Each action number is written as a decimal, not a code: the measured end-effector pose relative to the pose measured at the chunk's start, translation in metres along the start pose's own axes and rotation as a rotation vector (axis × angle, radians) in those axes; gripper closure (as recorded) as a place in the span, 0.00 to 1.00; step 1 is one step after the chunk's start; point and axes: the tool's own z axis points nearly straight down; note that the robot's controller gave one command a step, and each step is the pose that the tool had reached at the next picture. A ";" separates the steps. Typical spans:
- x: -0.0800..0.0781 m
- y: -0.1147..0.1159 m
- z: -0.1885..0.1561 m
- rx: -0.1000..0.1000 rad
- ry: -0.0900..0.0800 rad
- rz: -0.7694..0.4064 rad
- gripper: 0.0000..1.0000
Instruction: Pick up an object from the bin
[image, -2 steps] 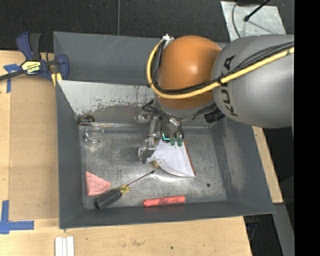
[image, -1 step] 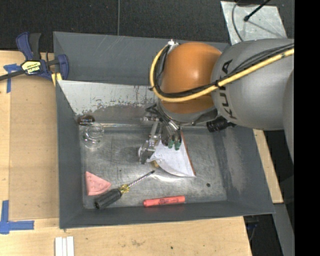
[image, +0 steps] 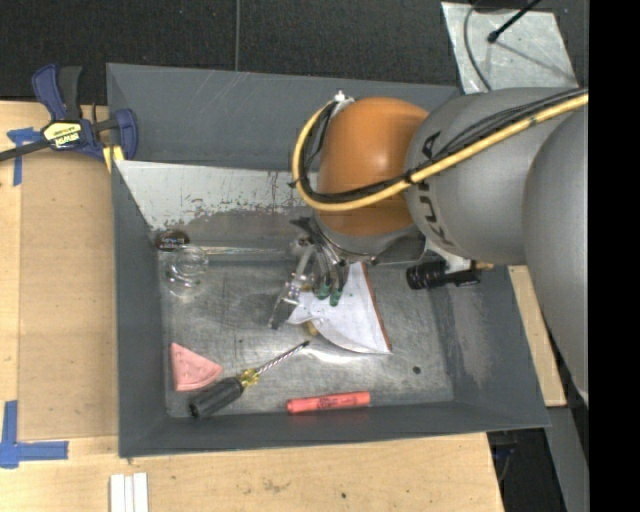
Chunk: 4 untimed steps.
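the end effector (image: 305, 298) hangs low over the left edge of a white paper sheet (image: 355, 322); whether it is wide or narrow cannot be told. this looks like the approach step: next it must drop onto the sheet and close on its edge.

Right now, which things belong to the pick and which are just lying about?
In play: gripper; white paper sheet right by it, mid-bin.
Lying about: clear glass jar; pink wedge; black-handled screwdriver; red marker.
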 end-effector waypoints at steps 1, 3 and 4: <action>0.026 -0.007 0.002 -0.001 -0.002 -0.204 0.00; 0.030 -0.066 0.054 -0.001 -0.002 -0.546 1.00; 0.020 -0.061 0.011 0.001 0.006 -0.542 1.00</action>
